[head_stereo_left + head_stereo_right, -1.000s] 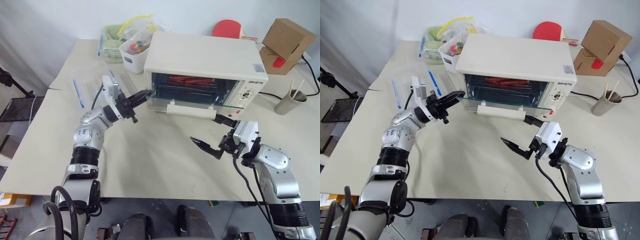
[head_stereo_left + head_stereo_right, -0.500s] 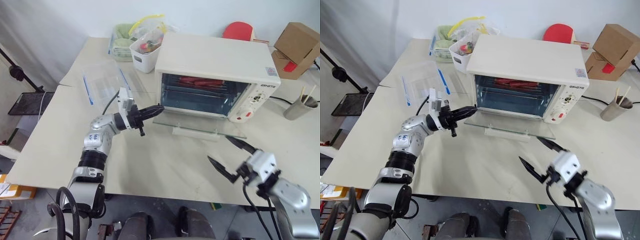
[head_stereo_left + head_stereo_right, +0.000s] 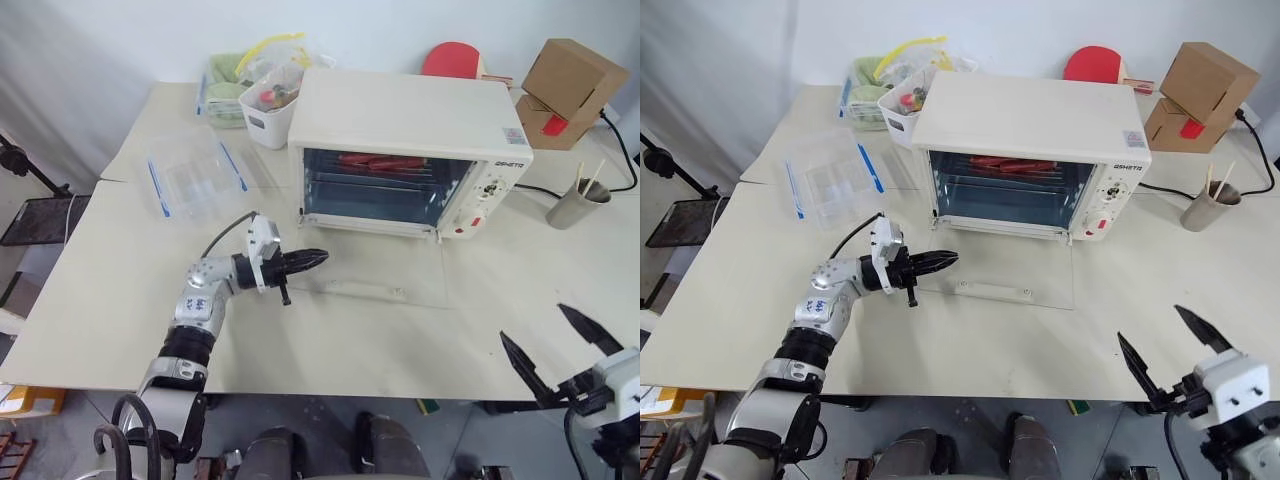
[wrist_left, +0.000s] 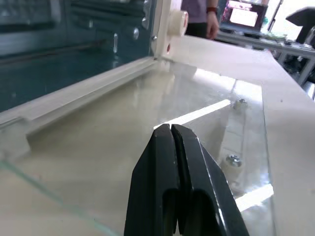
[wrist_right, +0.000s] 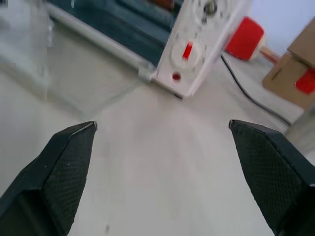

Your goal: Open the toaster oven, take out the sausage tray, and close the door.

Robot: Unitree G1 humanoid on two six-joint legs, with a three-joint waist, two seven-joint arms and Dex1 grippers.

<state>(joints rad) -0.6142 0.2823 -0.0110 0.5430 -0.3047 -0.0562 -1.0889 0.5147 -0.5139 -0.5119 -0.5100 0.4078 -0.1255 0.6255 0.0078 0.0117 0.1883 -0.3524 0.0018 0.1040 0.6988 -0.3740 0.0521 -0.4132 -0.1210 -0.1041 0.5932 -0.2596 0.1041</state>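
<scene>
Standing near the back of one cream table [image 3: 330, 340], one toaster oven [image 3: 410, 120] faced the robot with its long axis running across the table, control panel at its right end. Its one glass door [image 3: 1000, 268] lay folded fully down, flat on the tabletop in front of the cavity, the cream bar handle [image 3: 995, 291] along the edge nearest the robot and parallel to the oven's front. One sausage tray [image 3: 385, 161] sat on an upper rack inside the open cavity, its red sausages lying lengthwise across the oven; their number could not be counted.

Two grippers were present. The left gripper [image 3: 945, 259], fingers pressed together and holding nothing, pointed level toward the right at the left edge of the lowered door, with its tip over the glass in the left wrist view. The right gripper [image 3: 562, 344], fingers spread wide and empty, hung over the tabletop near its front edge at the right, well apart from the door.

Bare tabletop lay between the door's handle edge and the near table edge. One clear blue-edged container [image 3: 192, 178] lay left of the oven, one white bin [image 3: 265, 105] behind it, two stacked cardboard boxes [image 3: 568, 85] and one paper cup [image 3: 577, 205] to the oven's right.
</scene>
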